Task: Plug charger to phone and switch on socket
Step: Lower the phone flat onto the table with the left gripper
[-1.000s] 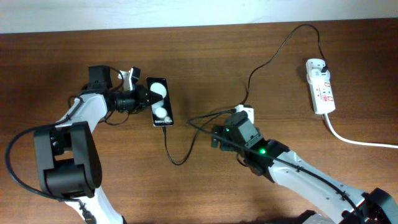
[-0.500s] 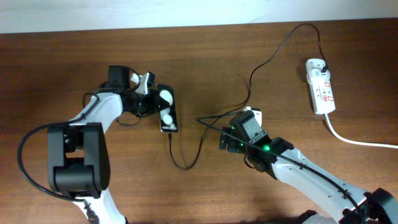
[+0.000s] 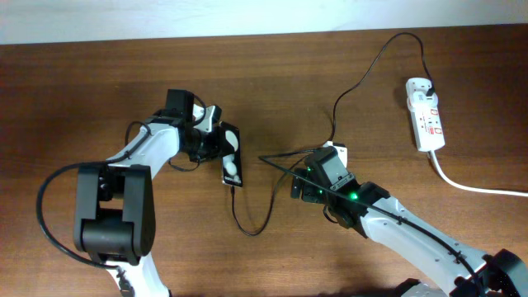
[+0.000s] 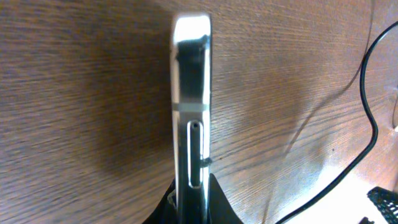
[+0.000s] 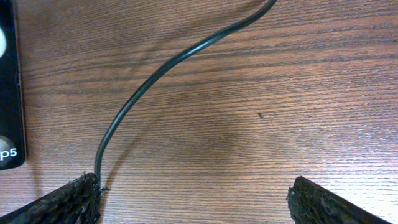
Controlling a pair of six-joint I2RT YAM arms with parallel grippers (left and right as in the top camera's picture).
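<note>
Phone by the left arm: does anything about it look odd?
Yes. The phone isn't lying flat: the left hand pinches one long side and it is tipped partly onto its edge, so the left wrist view shows only its thin side. Nothing looks broken or spilled.

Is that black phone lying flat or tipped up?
Tipped: the small black glossy smartphone looks narrow from overhead, and the left end effector grips it edge-on.
</note>
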